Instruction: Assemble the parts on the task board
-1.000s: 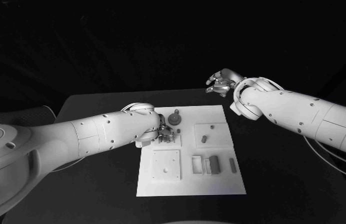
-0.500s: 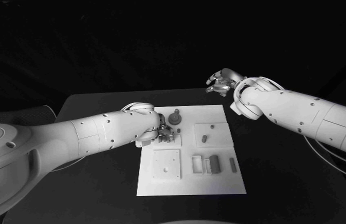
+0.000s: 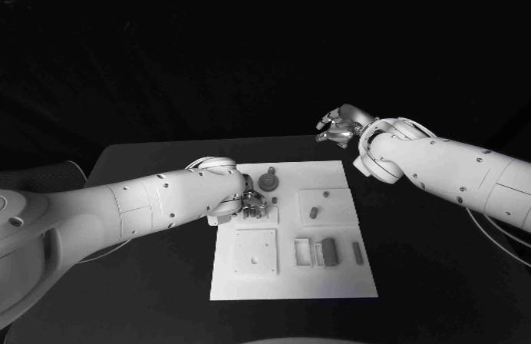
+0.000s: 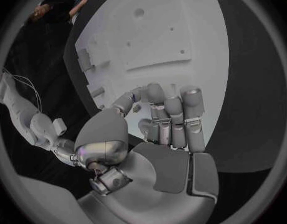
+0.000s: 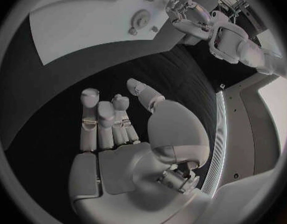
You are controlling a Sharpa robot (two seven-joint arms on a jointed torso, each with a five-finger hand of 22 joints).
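2 hands are in play: my left hand (image 3: pixel 253 203) is low over the task board (image 3: pixel 290 282), fingers curled toward the thumb near a small part (image 4: pixel 136 107) by the round part (image 3: pixel 269 182) at the far edge; whether it pinches that part, I cannot tell. My right hand (image 3: pixel 341 125) hangs beyond the board, off the table (image 3: pixel 133 298), loosely spread and empty. I judge a slow, square descent best, keeping the fingers off neighbouring pieces. I count 1 board, 1 round part, and 2 upright bars (image 3: pixel 328 252) in the near row.
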